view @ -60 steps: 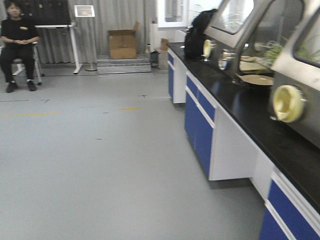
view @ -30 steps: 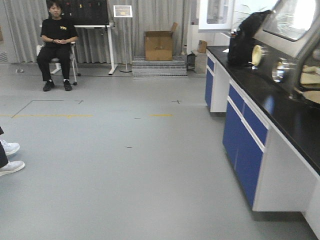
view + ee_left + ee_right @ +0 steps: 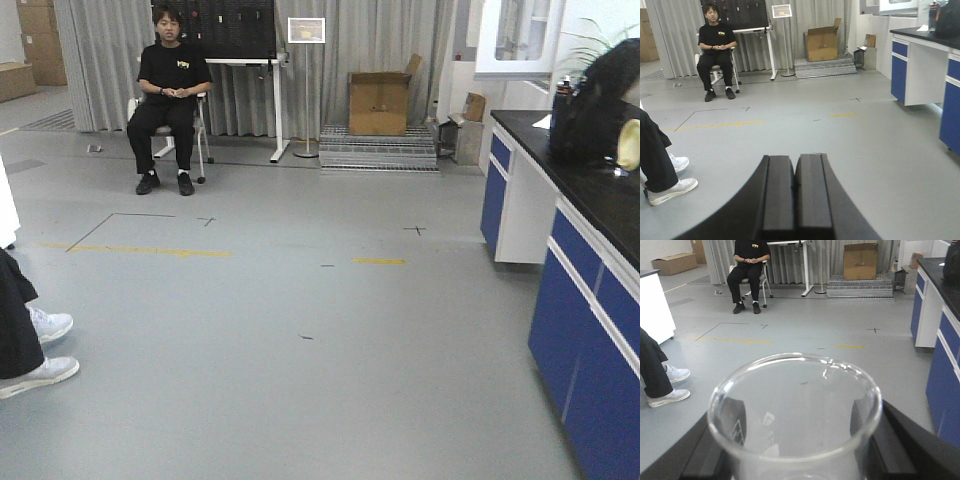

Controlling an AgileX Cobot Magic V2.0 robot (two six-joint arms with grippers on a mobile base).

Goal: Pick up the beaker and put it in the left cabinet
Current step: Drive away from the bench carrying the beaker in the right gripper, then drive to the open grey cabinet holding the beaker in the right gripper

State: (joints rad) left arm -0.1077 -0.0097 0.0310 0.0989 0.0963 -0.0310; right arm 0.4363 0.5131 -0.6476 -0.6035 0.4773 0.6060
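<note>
The beaker, clear glass with a flared rim and faint white marks, fills the lower half of the right wrist view. My right gripper is shut on it, with a black finger on each side of the glass. My left gripper is shut and empty, its two black pads pressed together above the grey floor. The left cabinet is partly in view. Neither gripper shows in the front view.
A blue-doored counter with a black top runs along the right, a black bag on it. A seated person is at the back left, by a cardboard box. Someone's legs and white shoes stand at the left edge.
The front view has swung left: the counter and glove boxes have slid toward the right edge, the seated person has moved toward the centre, and a bystander's shoes have come into view.
</note>
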